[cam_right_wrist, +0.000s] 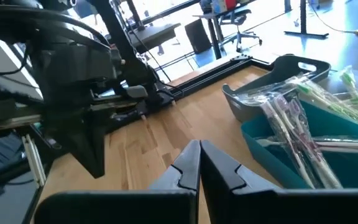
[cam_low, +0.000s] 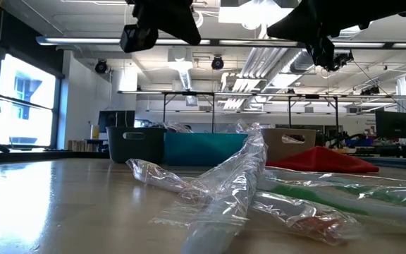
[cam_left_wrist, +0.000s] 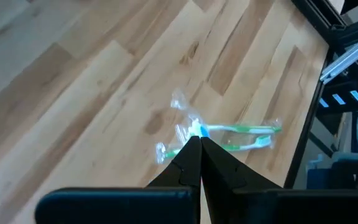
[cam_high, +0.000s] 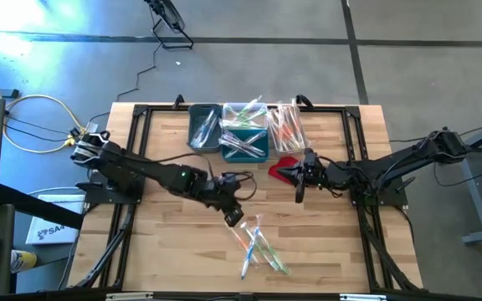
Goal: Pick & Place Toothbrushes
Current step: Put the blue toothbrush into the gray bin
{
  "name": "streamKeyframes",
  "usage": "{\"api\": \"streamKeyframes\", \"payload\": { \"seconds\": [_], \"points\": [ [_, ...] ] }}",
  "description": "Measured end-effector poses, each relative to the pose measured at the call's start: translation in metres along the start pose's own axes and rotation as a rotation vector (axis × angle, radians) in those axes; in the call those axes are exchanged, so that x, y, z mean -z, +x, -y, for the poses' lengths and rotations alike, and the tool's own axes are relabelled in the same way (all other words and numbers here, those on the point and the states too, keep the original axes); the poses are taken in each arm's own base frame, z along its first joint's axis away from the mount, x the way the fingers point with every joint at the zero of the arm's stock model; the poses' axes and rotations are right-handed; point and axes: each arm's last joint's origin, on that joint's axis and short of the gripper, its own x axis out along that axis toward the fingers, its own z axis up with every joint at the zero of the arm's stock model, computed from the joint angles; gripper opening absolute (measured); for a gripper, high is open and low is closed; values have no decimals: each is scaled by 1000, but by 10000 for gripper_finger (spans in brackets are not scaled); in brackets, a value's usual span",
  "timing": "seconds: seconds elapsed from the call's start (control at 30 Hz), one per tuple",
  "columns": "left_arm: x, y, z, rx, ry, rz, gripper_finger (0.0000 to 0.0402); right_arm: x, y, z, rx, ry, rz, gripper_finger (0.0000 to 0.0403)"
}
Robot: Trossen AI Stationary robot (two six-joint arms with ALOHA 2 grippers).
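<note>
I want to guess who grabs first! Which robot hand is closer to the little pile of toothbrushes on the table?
Left. The left hand hangs just beside the pile of toothbrushes, while the right hand is farther off, near the red cloth.

Light wood-plank table [cam_high: 166, 242] w/ black frame rails along its edges. On it: loose wrapped toothbrushes [cam_high: 258, 247] just past the left fingers [cam_left_wrist: 191, 163], lying crossed. Grey bin [cam_high: 203, 127], teal bin [cam_high: 243, 142], white bin [cam_high: 285, 128] in a row ahead of the right fingers [cam_right_wrist: 199, 163]. Red cloth [cam_high: 284, 170] just beside the right fingers.
</note>
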Motion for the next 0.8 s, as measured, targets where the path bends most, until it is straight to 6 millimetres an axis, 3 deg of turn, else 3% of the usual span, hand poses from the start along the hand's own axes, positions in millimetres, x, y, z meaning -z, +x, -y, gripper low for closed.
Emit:
{"api": "streamKeyframes", "payload": {
  "seconds": [0.17,0.37,0.5,0.8],
  "points": [
    [-11,2,-8,7,4,-6,0,0,-1,1,-2,-11,-7,3],
    [-13,3,2,53,-11,91,0,-4,-17,2,-154,-50,-125,3],
    [-11,16,8,56,-50,162,0,-13,-36,3,-268,-93,-147,3],
    [-3,49,22,144,-142,227,0,-34,-71,13,-291,-176,-43,4]
  ]
}}
